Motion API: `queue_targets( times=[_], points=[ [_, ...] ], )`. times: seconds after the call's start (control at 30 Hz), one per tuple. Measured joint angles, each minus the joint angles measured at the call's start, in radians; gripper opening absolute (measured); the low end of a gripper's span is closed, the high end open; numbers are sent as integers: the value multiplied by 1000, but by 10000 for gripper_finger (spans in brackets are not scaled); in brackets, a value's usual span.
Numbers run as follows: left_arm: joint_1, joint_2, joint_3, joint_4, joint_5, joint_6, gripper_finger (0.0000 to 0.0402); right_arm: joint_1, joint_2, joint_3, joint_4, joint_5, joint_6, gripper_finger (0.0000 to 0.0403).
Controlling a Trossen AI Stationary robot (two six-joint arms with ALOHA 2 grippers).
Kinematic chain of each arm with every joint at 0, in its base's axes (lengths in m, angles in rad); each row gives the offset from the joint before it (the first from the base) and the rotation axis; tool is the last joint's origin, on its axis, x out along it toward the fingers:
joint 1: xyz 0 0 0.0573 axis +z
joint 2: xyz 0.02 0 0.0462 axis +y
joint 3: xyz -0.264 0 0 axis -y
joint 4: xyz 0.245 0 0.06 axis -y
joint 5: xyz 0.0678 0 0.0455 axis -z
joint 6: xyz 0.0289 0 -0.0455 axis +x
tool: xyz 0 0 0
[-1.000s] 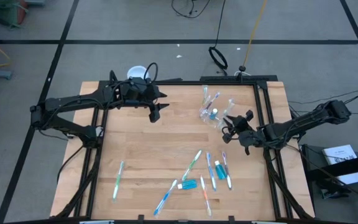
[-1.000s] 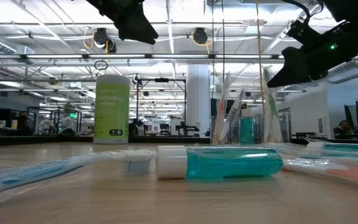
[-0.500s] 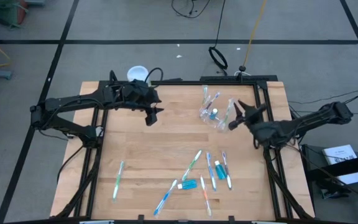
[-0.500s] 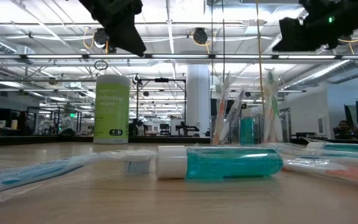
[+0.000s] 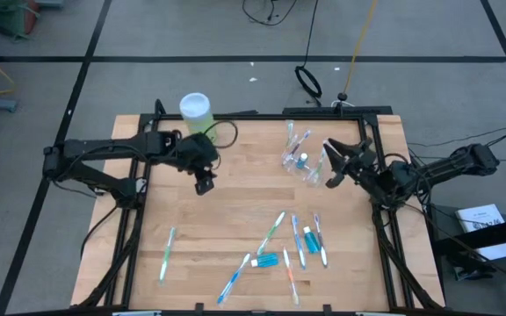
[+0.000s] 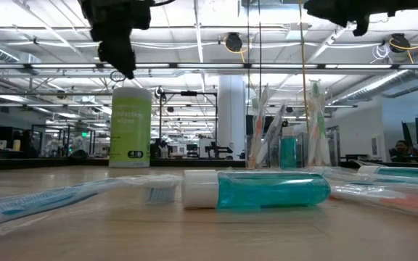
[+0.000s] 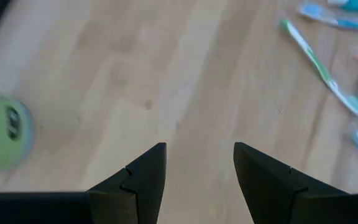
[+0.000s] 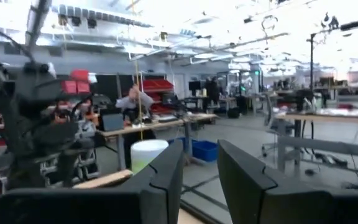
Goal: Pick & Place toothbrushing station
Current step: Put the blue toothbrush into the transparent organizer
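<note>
Near the green canister [image 5: 195,112], the left pincer [image 5: 202,183] hangs open; the right pincer [image 5: 333,162] gapes beside the cup [image 5: 303,163].

You are looking down on a pale, striped-grain wooden table [image 5: 235,211] edged by a black frame, with both arms dark against it. A light-green canister [image 5: 195,111] with a white lid stands beyond the left gripper [image 5: 202,182], whose black fingers [image 7: 145,177] frame bare blond wood. Ahead of the right gripper [image 5: 332,167], the clear cup [image 5: 306,162] shows white, blue and orange brush handles. Green-and-white toothbrushes [image 5: 271,233] lie among translucent blue mouthwash bottles [image 6: 256,189] capped white.
</note>
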Motion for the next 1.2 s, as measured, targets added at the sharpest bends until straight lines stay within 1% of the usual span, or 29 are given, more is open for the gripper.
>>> queue_targets(
  times=[0.1, 0.13, 0.17, 0.23, 0.3, 0.37, 0.47, 0.6, 0.67, 0.73, 0.8, 0.93, 1.13, 1.2],
  points=[
    [-48, 0, 0, -50, -2, -20, 191, -31, 31, 0, 24, -10, -44, 89],
    [-61, 0, 0, -83, -2, 39, 191, -45, 42, 0, 24, -10, -53, 89],
    [-73, -1, -8, -113, -2, 66, 191, -61, 51, 0, 28, -10, -59, 89],
    [-104, -2, -43, -142, 31, -57, 191, -92, 70, 0, 49, -10, -61, 89],
    [-139, 2, -80, -98, 42, -163, 191, -126, 87, 0, 88, -10, -67, 89],
    [-169, 7, -111, -60, 45, -183, 191, -155, 97, 0, 132, -10, -84, 89],
    [-205, 8, -131, -34, 50, -205, 191, -185, 99, 0, 139, -10, -94, 89],
    [-228, 7, -133, 106, 15, -344, 191, -200, 99, 0, 140, -10, -92, 89],
    [-233, 7, -133, 187, 29, -350, 191, -203, 100, 0, 141, -10, -95, 89],
    [-242, 7, -133, 237, 60, -332, 191, -203, 99, 0, 143, -10, -95, 89],
    [-251, 8, -133, 275, 71, -342, 191, -203, 99, 0, 146, -11, -95, 89],
    [-266, 42, -133, 284, 69, -397, 191, -203, 99, 0, 146, -11, -95, 89],
    [-273, 131, -133, 311, 77, -367, 191, -203, 100, 0, 144, -11, -85, 89],
    [-272, 159, -133, 332, 77, -354, 191, -203, 100, 0, 126, -12, -53, 89]
  ],
)
